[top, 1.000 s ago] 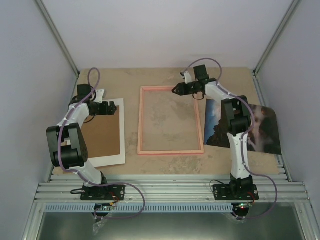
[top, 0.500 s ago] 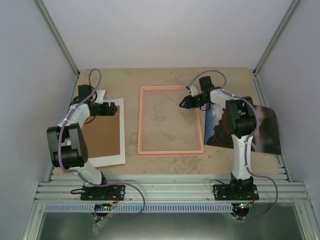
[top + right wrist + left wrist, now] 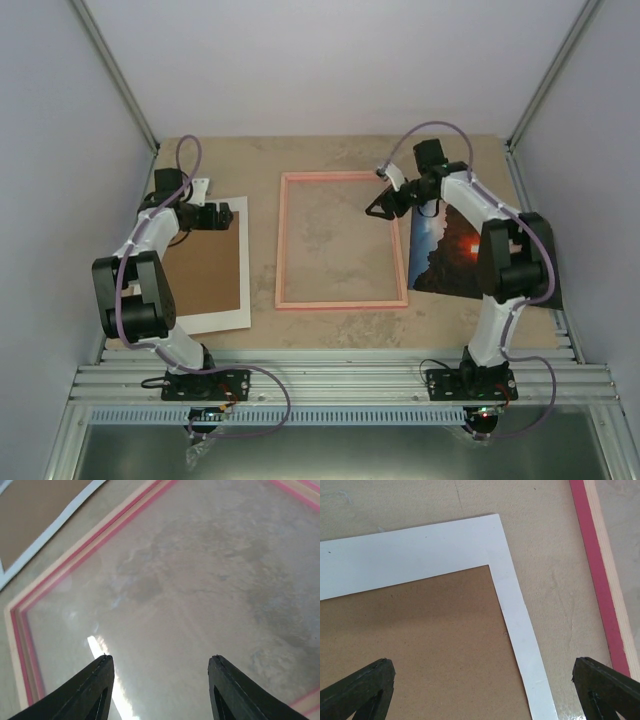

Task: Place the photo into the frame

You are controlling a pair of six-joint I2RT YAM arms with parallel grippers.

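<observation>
The pink frame (image 3: 342,240) lies in the middle of the worktop (image 3: 260,160), the photo (image 3: 450,262) just beside its right rail. The right hand (image 3: 377,209) hangs over the frame's far right corner, the left hand (image 3: 212,216) over a brown board (image 3: 205,275) near the left edge.

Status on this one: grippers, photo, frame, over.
Left gripper open above brown board. Right gripper open, empty, over frame. Photo flat right of frame, not in yet. Only a clear pane in the frame.

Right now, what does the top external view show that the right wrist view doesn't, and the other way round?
Only the top view shows the photo, lying right of the frame and partly behind the right arm. Only the wrist view shows a bright glare streak inside the frame. Both show the frame, the right gripper and the brown board with its white border.
</observation>
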